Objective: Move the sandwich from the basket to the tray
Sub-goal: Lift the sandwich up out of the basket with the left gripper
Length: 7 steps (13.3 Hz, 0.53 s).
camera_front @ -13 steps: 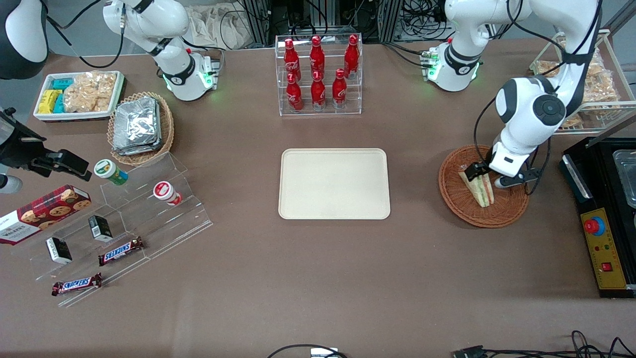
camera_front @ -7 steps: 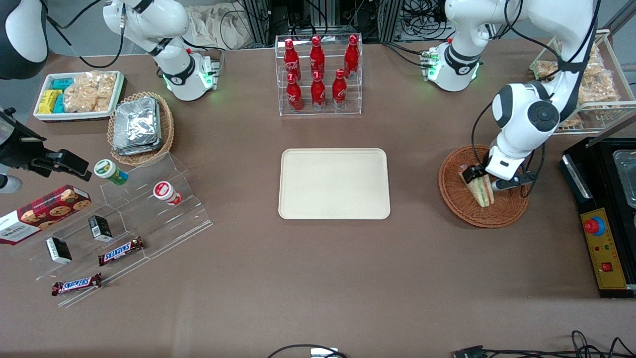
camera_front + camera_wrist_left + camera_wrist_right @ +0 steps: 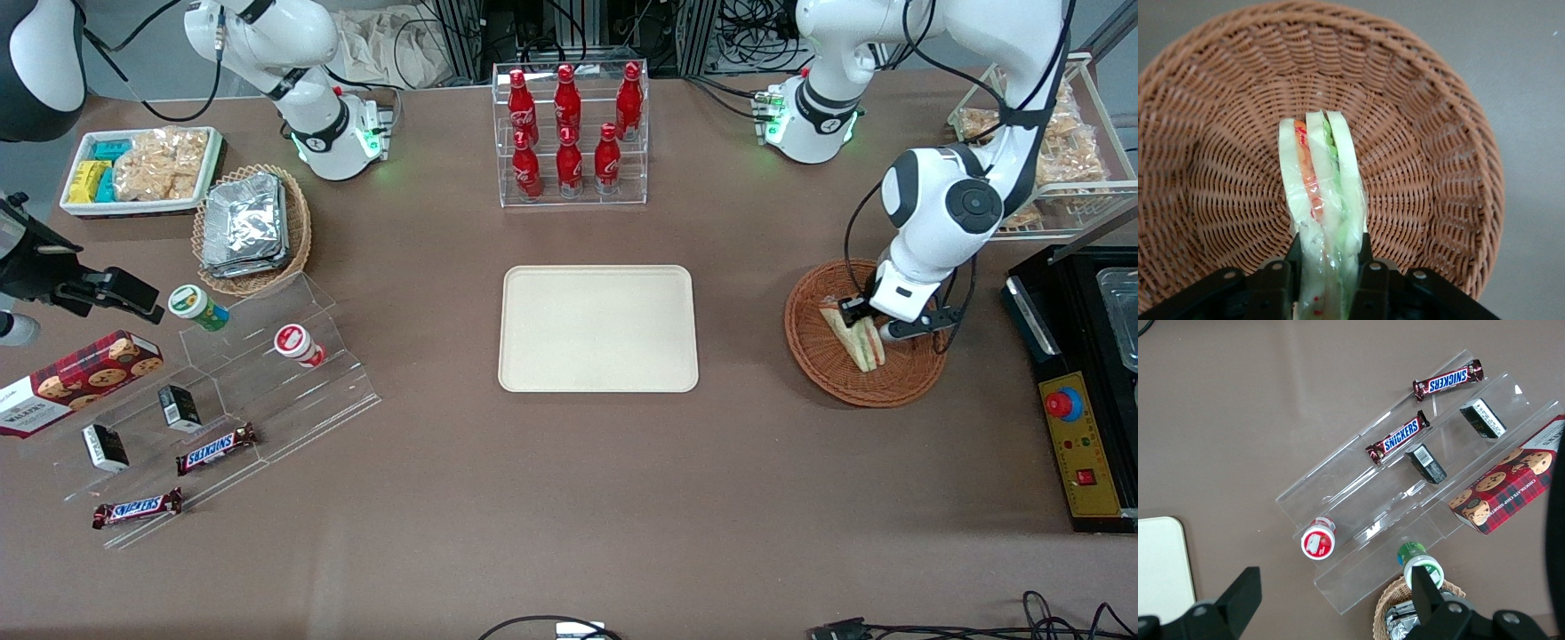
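Gripper low inside the basket, toward the working arm's end of the table. Its two black fingers are pressed against both flat sides of the sandwich, clamped on it. Sandwich stands on edge, cut side up, its lower end down in the woven bowl.

Basket: round, shallow, reddish-brown wicker, ribs fanning out from the centre to a thick plaited rim. Bare weave shows all round the sandwich; nothing else in there.

Sandwich: three white bread slices in clear film, orange-red filling in one gap, green in the other.

Tray: flat cream rectangle, rounded corners, low rim, smooth matte face, lying mid-table. Bare brown tabletop lies between tray edge and basket rim; the two are well apart.

Clear rack of red bottles stands farther from the front camera than the tray, with a gap of table between. Black box with a red button sits just beside the basket, toward the table's end.
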Available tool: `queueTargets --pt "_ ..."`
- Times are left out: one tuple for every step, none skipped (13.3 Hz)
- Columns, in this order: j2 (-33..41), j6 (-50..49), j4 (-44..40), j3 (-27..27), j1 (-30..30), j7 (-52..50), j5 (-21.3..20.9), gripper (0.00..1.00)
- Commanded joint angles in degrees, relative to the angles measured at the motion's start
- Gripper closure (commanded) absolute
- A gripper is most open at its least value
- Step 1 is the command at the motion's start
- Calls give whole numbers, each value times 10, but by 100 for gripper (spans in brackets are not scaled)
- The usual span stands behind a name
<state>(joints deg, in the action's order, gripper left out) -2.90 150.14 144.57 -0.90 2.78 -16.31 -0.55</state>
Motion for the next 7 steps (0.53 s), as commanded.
queueTargets --pt "60 -100 -36 -4 6 2 -5 88" --pt "68 -155 -72 -4 6 2 -6 88" --pt "69 -230 -126 -4 6 4 -6 88" --pt "64 -311 -190 -4 6 15 -6 88" --pt "55 -387 -259 -4 6 29 -6 88" --pt "48 -446 -314 -4 6 30 -6 88" --pt "45 -499 -361 -4 6 30 -6 88"
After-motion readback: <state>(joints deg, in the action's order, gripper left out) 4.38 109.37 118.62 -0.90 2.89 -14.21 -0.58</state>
